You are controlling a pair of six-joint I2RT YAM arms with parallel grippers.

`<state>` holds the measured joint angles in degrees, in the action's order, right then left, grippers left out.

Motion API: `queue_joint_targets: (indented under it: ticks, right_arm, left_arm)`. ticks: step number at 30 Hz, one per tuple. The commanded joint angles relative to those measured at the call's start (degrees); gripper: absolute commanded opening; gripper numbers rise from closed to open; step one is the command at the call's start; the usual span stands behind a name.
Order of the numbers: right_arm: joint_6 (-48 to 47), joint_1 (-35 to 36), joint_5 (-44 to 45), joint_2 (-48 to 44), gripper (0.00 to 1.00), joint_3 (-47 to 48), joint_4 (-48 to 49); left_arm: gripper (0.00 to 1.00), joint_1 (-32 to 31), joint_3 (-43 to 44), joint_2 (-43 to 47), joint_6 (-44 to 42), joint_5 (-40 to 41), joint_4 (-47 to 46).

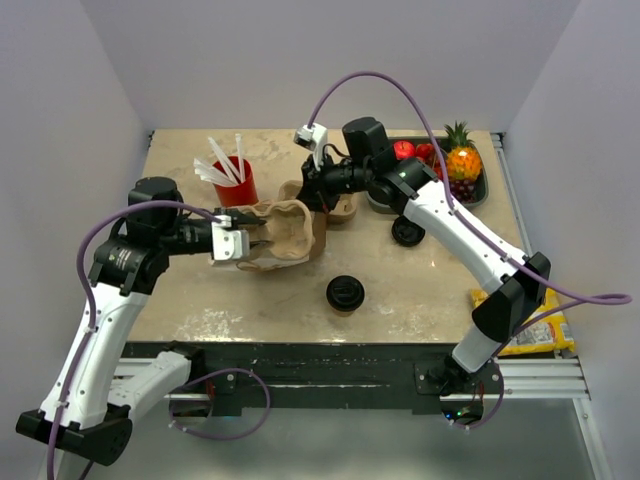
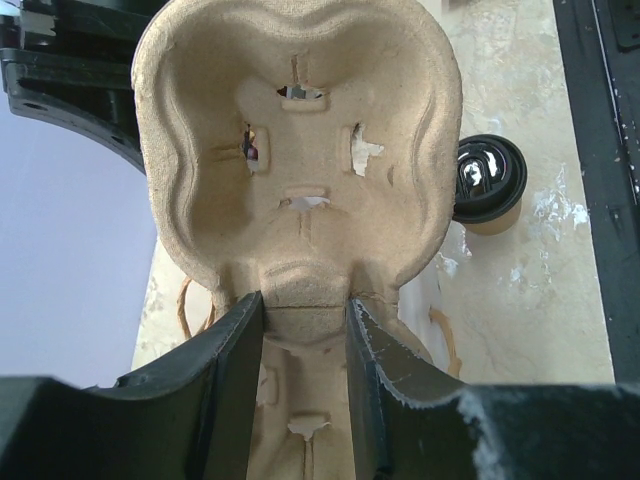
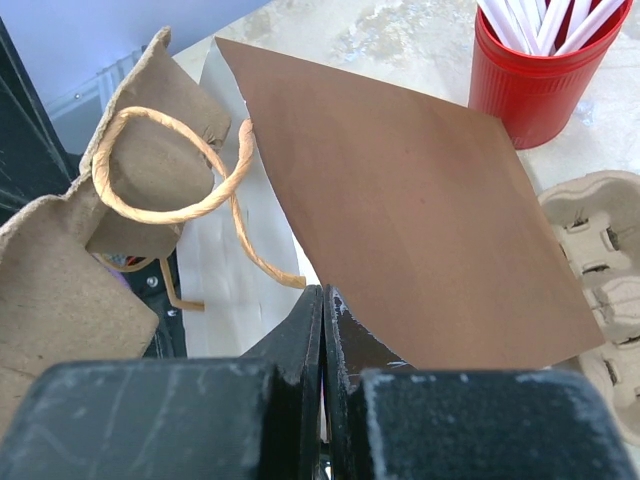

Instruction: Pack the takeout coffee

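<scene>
Left tool [image 2: 305,305] reaches right, jaws clamped partway apart; right tool [image 3: 322,300] reaches left, jaws pinched tight.

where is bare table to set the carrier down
Near-left table corner, in front of the carrier and left of the takeout coffee. Also right of the coffee, below the loose lid. Crowded at back: paper bag, red cup, fruit tray.

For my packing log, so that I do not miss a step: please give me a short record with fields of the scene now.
left pincer: shut on cup carrier
right pincer: shut on edge of paper bag
takeout coffee: standing on table, lid on, apart from both pincers
cup carrier: no cup in it
</scene>
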<state>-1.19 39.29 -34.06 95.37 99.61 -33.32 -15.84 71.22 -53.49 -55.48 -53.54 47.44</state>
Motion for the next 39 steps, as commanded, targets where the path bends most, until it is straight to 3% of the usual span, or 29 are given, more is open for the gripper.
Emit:
queue_joint_targets:
  ticks: [1, 4, 6, 9, 13, 16, 24, 39]
  right_arm:
    - [-0.3, -0.4, -0.2, -2.9, 0.0, -0.4, -0.4]
    - [-0.3, -0.4, 0.0, -3.0, 0.0, -0.6, -0.4]
    - [-0.4, -0.4, 0.4, -3.1, 0.0, -0.7, -0.5]
    - [-0.4, -0.6, 0.3, -3.3, 0.0, -1.3, -0.6]
    - [-0.4, -0.7, 0.3, -3.6, 0.0, -1.7, -0.2]
    - [-0.4, -0.8, 0.6, -3.5, 0.0, -1.4, -0.4]
    - [-1.3, -0.8, 1.1, -3.6, 0.0, -0.7, -1.2]
    - [-2.4, -0.9, 0.8, -4.2, 0.0, -1.5, -1.6]
  left_arm:
    - [0.0, -0.2, -2.4, 0.6, -1.3, -1.0, -3.2]
    - [0.0, -0.2, -2.5, 1.6, 3.4, -3.7, -8.3]
    - [0.0, -0.9, -2.5, 2.9, 13.9, -4.6, -14.8]
    - [0.0, -1.8, -1.2, 2.9, 17.3, -4.7, -18.2]
    - [0.0, -1.8, -0.3, 0.8, 12.0, -3.9, -10.9]
    - [0.0, -1.8, -2.4, 1.8, 11.3, -3.9, -11.5]
    - [0.0, -1.8, -6.8, 2.4, -0.4, 1.1, -4.5]
    - [0.0, -1.8, -8.1, 3.3, -1.7, 9.4, -4.9]
